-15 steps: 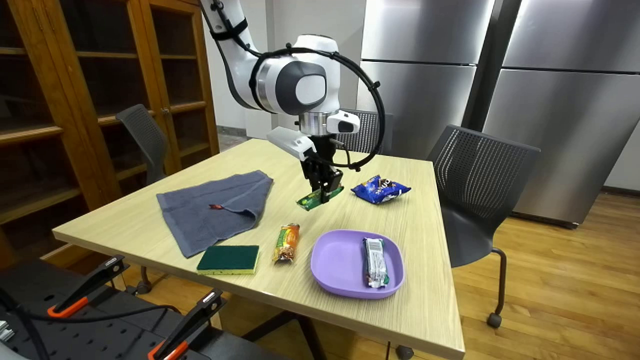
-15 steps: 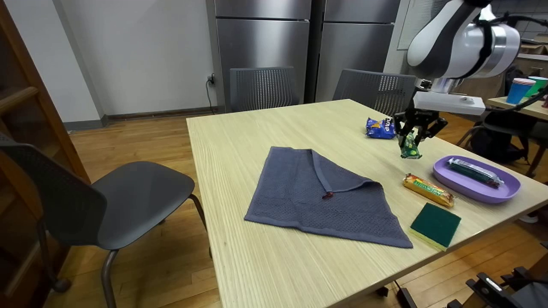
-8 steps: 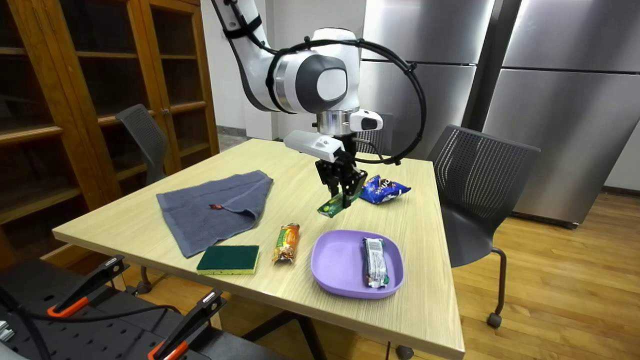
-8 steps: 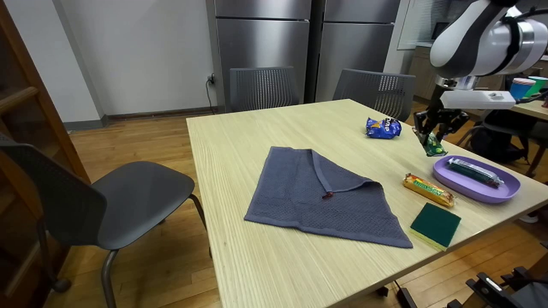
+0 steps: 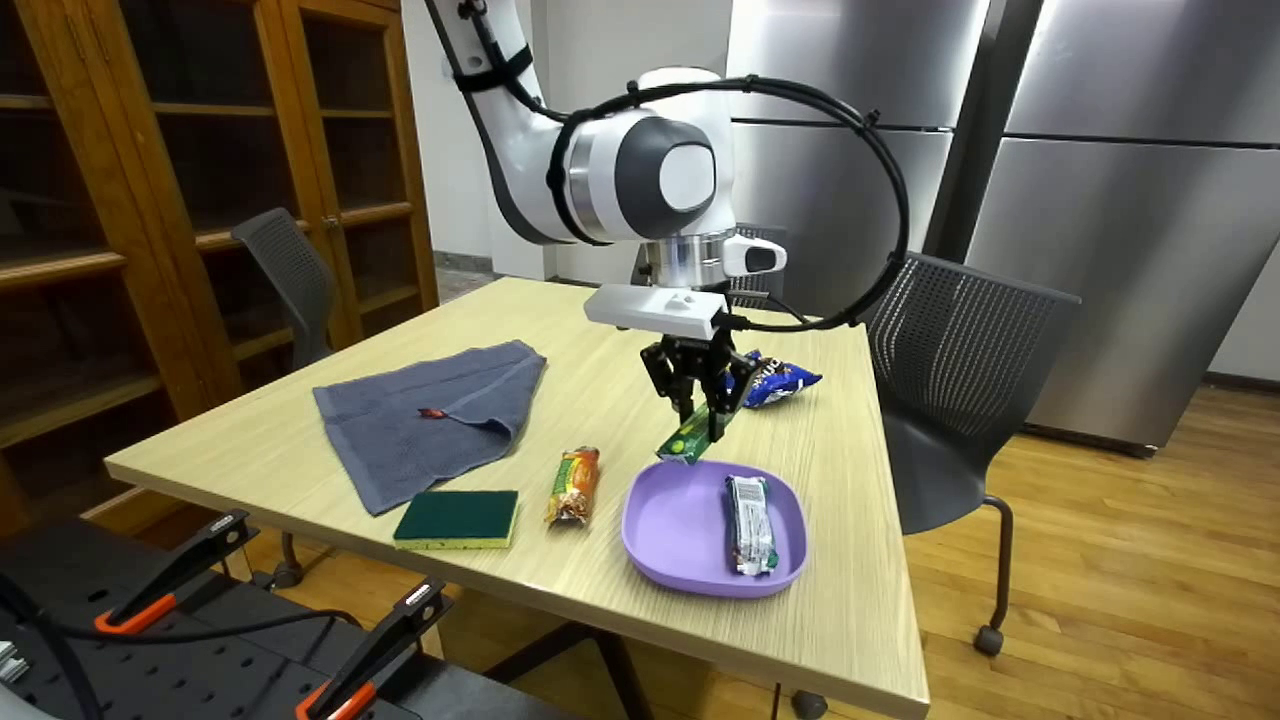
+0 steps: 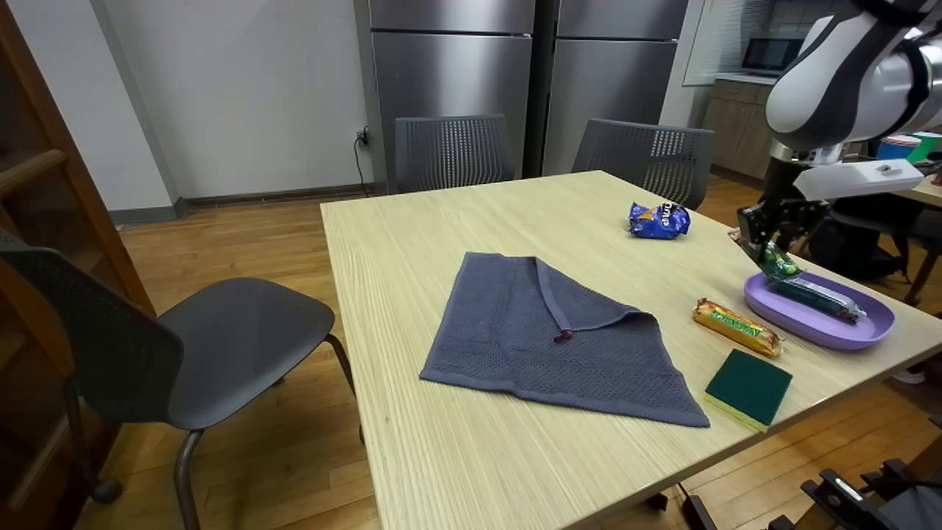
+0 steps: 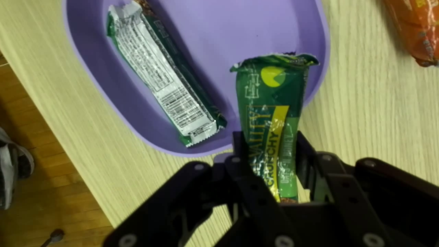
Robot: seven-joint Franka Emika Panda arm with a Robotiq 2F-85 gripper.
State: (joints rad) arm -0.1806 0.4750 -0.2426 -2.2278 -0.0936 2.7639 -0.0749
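My gripper (image 7: 270,145) is shut on a green granola bar (image 7: 271,96), a finger at each long side, as the wrist view shows. The bar's front end tilts downward in an exterior view (image 5: 686,442). It hangs above the table at the far rim of a purple tray (image 5: 672,540), and in the wrist view its tip overlaps the tray. Inside that tray lies another bar (image 7: 164,85), its white barcode side up. An orange-yellow bar (image 5: 573,487) rests on the table beside the tray. Part of the held bar is hidden by the fingers.
Behind the gripper sits a blue snack bag (image 6: 659,221). A green and yellow sponge (image 5: 455,518) lies near the table's front edge, with a grey-blue cloth (image 6: 559,346) farther along. Chairs stand round the table, one grey chair (image 5: 960,380) close to its side.
Carrying the green bar, my gripper has moved across the table toward the purple tray, and the bar's front end has tipped down. The tabletop things have stayed put.
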